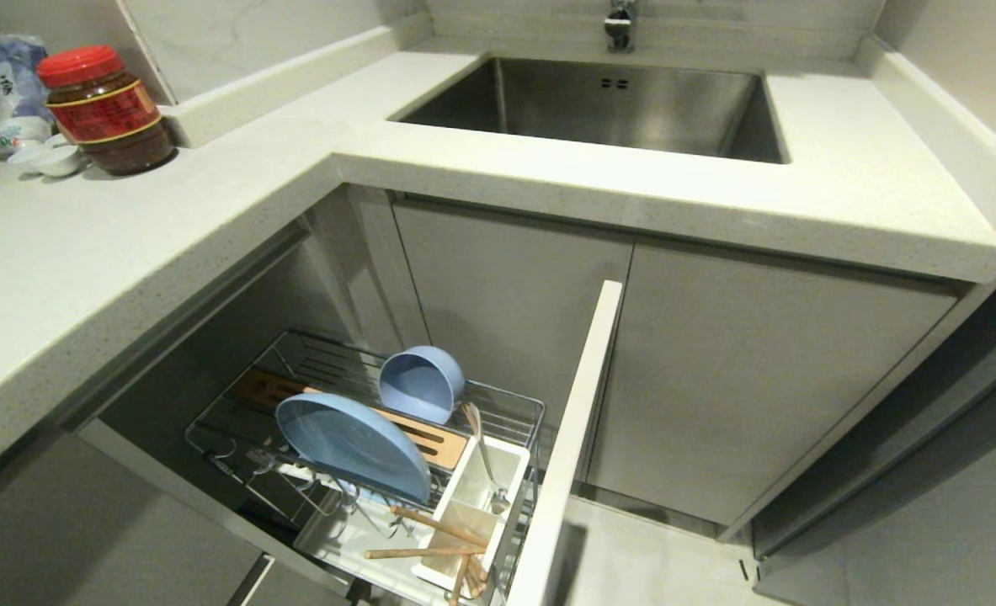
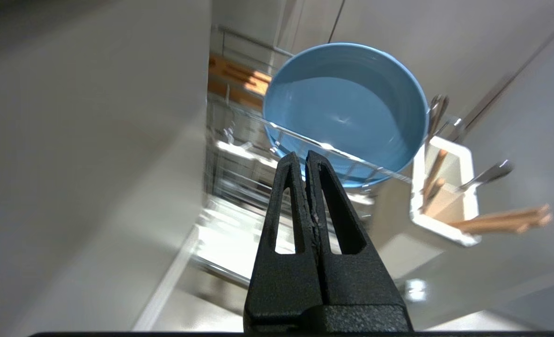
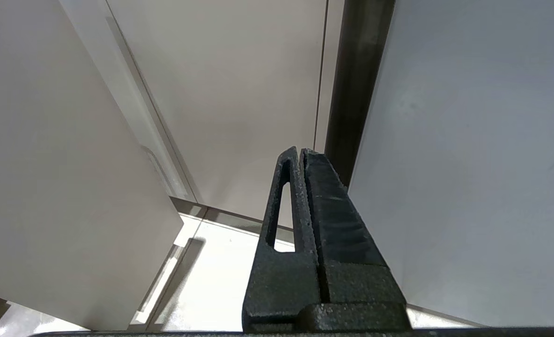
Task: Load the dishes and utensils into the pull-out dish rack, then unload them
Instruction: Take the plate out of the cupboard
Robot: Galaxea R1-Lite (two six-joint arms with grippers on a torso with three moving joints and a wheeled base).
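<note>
The pull-out dish rack (image 1: 510,406) stands drawn out under the counter, its white front panel (image 1: 577,421) on the right. On the rack the light blue plate (image 1: 354,446) stands on edge, and the blue bowl (image 1: 422,383) lies on its side behind it. In the white utensil box (image 1: 468,505) sit the spoon (image 1: 485,459) and the chopsticks (image 1: 430,539). Neither arm shows in the head view. My left gripper (image 2: 303,157) is shut and empty, a short way off the rack, pointing at the plate (image 2: 347,112) with the chopsticks (image 2: 506,220) beside it. My right gripper (image 3: 300,152) is shut and empty, facing cabinet doors.
A steel sink (image 1: 615,109) sits in the white counter (image 1: 211,219) above the rack. A red-lidded jar (image 1: 106,109) and small white dishes (image 1: 47,158) stand at the counter's far left. Closed cabinet doors (image 1: 758,370) lie right of the front panel.
</note>
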